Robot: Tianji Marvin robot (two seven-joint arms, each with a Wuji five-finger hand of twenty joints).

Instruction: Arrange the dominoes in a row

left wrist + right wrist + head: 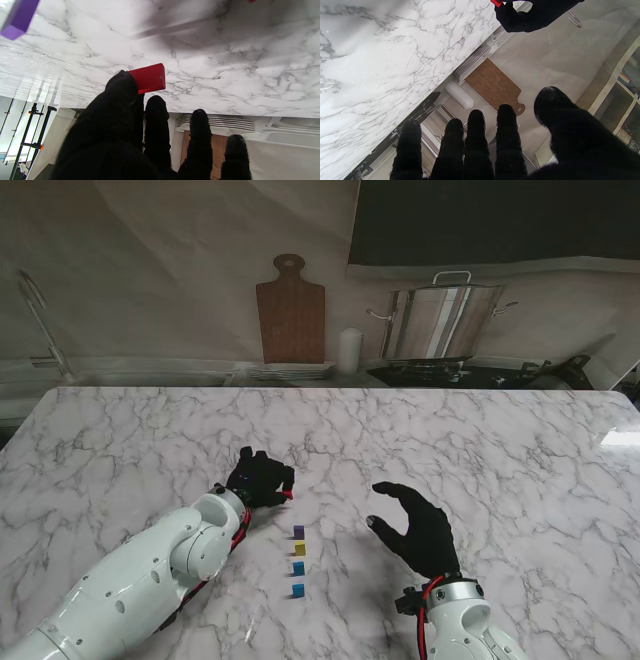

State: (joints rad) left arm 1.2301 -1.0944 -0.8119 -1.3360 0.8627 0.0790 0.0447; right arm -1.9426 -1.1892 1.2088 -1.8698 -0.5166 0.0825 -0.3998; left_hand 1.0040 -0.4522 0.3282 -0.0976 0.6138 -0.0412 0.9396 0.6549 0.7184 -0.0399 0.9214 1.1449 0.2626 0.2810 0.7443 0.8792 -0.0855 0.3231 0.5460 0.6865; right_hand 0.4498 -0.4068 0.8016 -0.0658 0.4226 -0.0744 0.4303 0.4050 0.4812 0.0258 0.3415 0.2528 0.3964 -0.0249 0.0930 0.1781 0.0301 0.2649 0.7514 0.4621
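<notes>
Filling most of the frame, white grey-veined marble table (pixel 480 440). Backdrop upper centre: wooden cutting board (pixel 291 310), steel pot (pixel 445 320) upper right. Left hand (pixel 258 478), centre-left, pinches red domino (pixel 149 78) betw. thumb & forefinger. Lower centre: purple (pixel 298 531), yellow (pixel 299 548), two blue dominoes (pixel 298 568) in a row. Right hand (pixel 420 528), lower right, fingers spread, holding nothing.

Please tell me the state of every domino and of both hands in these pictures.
red domino: held in left hand
left hand: part open, pinching red domino
right hand: open, holding nothing
purple domino, yellow domino, two blue dominoes: in a row on the table
</notes>
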